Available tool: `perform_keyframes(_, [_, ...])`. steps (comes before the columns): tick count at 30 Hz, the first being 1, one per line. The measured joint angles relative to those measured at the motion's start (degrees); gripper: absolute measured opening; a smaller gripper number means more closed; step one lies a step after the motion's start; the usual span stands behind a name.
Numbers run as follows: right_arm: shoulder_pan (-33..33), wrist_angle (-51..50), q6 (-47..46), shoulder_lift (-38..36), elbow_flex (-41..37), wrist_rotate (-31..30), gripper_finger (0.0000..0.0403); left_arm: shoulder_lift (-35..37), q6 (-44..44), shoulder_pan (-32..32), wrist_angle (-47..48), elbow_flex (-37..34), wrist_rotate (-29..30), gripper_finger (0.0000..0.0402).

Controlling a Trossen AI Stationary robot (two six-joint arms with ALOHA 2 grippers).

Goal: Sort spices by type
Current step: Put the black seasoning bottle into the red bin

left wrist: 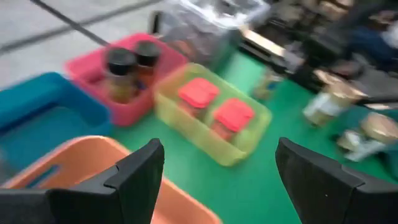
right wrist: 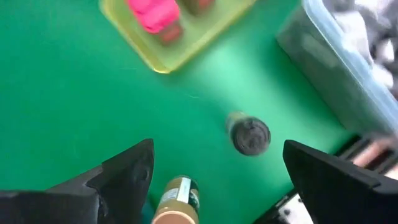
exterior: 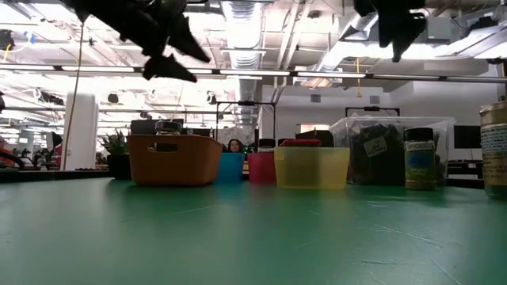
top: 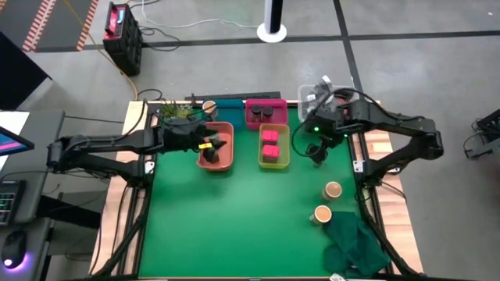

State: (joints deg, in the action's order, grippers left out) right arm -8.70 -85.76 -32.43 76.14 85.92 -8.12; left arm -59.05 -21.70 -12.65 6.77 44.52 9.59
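My left gripper [top: 201,143] [left wrist: 217,177] hangs open and empty above the orange tray [top: 216,160]. My right gripper [top: 319,153] [right wrist: 227,180] is open in the air over the table's right part, right of the yellow tray [top: 274,163]. Below it a dark-topped jar [right wrist: 249,135] stands on the green mat, with a tan-topped jar [right wrist: 175,200] nearby. Two tan-topped jars [top: 333,190] [top: 322,213] stand nearer the front. Two pink-lidded jars [left wrist: 199,93] [left wrist: 233,115] sit in the yellow tray. Two dark-topped jars [left wrist: 127,65] stand in the pink tray [top: 266,122].
A blue tray [left wrist: 37,106] sits left of the pink one along the far edge. A clear box of clutter [top: 312,97] stands at the far right corner. A dark green cloth [top: 355,243] lies at the near right. The mat's middle and near left [top: 234,226] are bare.
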Motion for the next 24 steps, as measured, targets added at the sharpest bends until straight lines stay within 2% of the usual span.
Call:
perform_keyframes(5, [-0.27, 2.77, -7.09, -6.46, -9.14, -0.1, 0.0379, -2.15, -2.17, -1.66, 3.0, 4.67, -6.69, 0.0295])
perform_keyframes(10, [1.17, 7.19, -12.48, -9.97, -17.56, -0.09, 0.0379, -6.67, 2.13, -1.65, 11.45, 13.25, -8.49, 0.0295])
perform_keyframes(18, [-0.16, 10.32, -12.29, -8.59, -25.25, -1.76, 0.0379, -12.94, 4.69, -1.72, 19.48, 25.48, -8.38, 0.0295])
perform_keyframes(24, [-4.08, 16.81, -7.06, -8.53, -30.78, -1.37, 0.0379, -16.75, 4.64, -1.72, 26.53, 32.77, -8.34, 0.0295])
